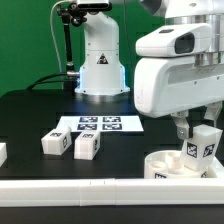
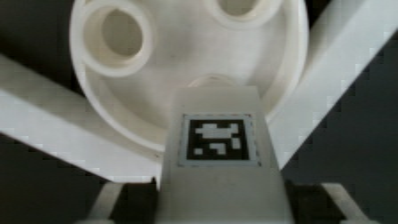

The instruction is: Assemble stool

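Two loose leg blocks point(image 1: 53, 143) lie on the black table point(image 1: 30, 112) (green wall point(image 1: 30, 40) behind). One round seat point(image 1: 166, 158). The gripper point(image 1: 200, 130) pinches a third leg block point(image 1: 204, 143).

Seat point(image 2: 178, 70): white plastic, smooth, faint sheen. Leg block point(image 2: 217, 185): same white plastic, smooth; its tag point(image 2: 217, 138) flat, printed black-and-white, matt. Table point(image 1: 30, 115): black, matt. Arm casing point(image 1: 170, 85): glossy white.

gripper point(image 1: 198, 132) pointing straight down, fingers point(image 1: 181, 127) tight on one leg block point(image 1: 206, 146)
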Motion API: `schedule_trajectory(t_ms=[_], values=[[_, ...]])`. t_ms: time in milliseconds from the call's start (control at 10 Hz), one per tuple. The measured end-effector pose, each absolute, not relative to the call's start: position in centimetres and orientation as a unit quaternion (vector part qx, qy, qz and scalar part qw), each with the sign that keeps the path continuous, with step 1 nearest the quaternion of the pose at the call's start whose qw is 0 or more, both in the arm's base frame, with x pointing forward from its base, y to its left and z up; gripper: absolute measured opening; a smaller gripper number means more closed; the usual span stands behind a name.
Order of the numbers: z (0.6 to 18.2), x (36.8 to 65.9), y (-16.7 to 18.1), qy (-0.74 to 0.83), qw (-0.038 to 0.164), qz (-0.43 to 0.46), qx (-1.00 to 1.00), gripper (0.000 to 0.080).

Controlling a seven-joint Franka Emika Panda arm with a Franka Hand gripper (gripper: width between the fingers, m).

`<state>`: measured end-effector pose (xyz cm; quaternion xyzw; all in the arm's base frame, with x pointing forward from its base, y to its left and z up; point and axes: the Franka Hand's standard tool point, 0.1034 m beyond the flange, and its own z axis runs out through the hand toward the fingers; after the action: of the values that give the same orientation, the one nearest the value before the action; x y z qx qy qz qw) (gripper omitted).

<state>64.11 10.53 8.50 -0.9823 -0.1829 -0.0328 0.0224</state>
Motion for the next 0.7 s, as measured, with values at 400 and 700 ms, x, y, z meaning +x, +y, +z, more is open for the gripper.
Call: schedule_trajectory(t_ms=[400, 700], values=[[8.33, 63.88, 11.04, -0.001, 0.029, -0.049, -0.998, 0.034], [8.26, 63.88, 10.97, 0.142, 0.039, -0.047, -0.988, 0.034]])
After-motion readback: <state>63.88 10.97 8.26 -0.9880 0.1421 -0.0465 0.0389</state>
